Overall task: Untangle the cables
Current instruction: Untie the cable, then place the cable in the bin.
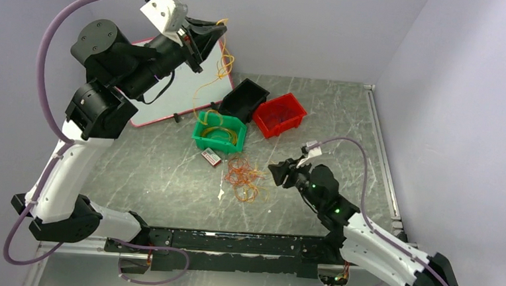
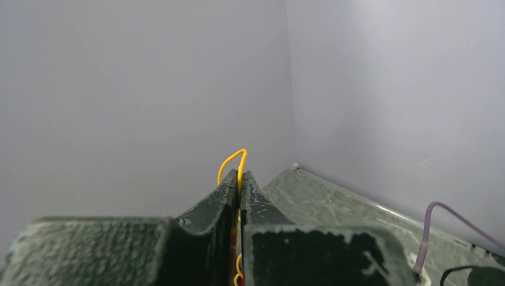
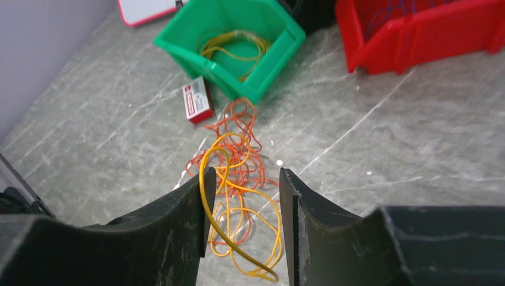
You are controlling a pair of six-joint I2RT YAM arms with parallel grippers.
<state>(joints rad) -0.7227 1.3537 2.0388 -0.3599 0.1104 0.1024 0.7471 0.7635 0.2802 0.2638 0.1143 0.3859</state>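
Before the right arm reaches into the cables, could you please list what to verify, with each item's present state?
1. Left gripper shut on the yellow cable: ok.
2. That cable hangs clear of the pile: cannot tell; it drops toward the green bin.
3. Right gripper open: ok.
4. Right gripper above the pile: not ok; it is to the right of it.
5. Only one loop lined up between its jaws: not ok; several yellow and orange loops cross there.
6. Pile untangled: not ok.
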